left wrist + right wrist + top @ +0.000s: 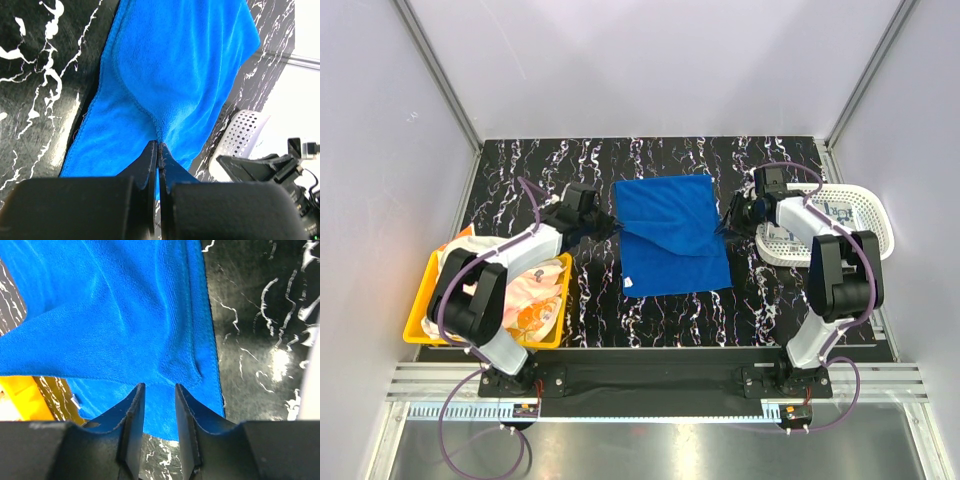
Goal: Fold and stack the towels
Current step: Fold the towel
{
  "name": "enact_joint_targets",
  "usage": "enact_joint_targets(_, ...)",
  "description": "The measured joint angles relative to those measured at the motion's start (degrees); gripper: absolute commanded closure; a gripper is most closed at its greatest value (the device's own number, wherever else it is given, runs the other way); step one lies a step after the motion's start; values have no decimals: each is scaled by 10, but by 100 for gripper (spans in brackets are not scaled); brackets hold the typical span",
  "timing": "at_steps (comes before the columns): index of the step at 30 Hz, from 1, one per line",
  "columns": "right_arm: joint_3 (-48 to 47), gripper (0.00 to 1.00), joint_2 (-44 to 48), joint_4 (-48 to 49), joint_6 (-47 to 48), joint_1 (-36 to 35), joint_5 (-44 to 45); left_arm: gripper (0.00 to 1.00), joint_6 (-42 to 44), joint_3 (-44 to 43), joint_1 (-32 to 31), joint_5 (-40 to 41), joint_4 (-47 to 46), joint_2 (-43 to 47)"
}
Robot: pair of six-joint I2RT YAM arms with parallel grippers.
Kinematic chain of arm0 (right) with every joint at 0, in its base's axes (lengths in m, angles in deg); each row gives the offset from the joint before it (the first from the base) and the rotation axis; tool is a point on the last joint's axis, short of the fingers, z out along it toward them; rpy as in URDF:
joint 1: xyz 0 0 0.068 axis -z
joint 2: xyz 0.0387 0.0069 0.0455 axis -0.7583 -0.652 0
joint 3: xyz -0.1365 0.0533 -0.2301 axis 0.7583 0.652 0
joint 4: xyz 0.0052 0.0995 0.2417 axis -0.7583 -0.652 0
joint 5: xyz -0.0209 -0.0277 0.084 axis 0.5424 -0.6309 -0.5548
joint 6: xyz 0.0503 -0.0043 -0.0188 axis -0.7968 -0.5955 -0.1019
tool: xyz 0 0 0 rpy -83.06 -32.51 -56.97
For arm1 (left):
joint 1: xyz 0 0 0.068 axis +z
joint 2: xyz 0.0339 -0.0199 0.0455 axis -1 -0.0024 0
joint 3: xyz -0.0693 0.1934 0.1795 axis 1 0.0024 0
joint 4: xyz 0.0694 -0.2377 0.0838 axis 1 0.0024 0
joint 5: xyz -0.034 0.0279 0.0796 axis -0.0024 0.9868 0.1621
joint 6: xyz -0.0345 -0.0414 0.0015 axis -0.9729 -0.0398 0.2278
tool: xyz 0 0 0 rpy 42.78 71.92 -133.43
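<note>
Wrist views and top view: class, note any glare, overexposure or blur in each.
Right wrist: glare patch on the glossy table. Left wrist: background beyond the basket blown out white; blue towel sharp. Top external: even light, bright strip along the near rail.

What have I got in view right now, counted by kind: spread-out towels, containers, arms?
Blue towel, spread out: 1
Yellow bin: 1
White perforated basket: 1
Robot arms: 2, left arm and right arm
Total: 5
The heaped towels in the bin overlap too much to count.
</note>
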Motion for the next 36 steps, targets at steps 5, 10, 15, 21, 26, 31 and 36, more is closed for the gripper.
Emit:
enact_joint_targets(5, 10, 64, 10, -1, 0, -6, 21, 100, 0, -3, 2, -3, -2, -10)
enact_joint_targets(10, 18, 65, 10, -5, 0, -31, 44, 100, 1, -5, 4, -6, 0, -16)
enact_joint_targets(15, 18, 62, 6, -5, -2, -51, 71, 100, 1, -13, 7, -9, 1, -21)
enact_joint_targets(21, 18, 62, 0, -12, -2, -57, 105, 100, 3, -14, 12, -13, 1, -26)
enact_joint_targets(26, 18, 59, -1, -16, -2, -59, 126, 100, 4, -14, 15, -15, 1, -30)
enact_joint_targets(31, 18, 55, -9, -16, -2, -67, 134, 100, 5, -14, 15, -17, 1, -35)
enact_joint_targets(36, 18, 58, -11, -15, -2, -82, 144, 100, 5, -14, 15, -19, -3, -35)
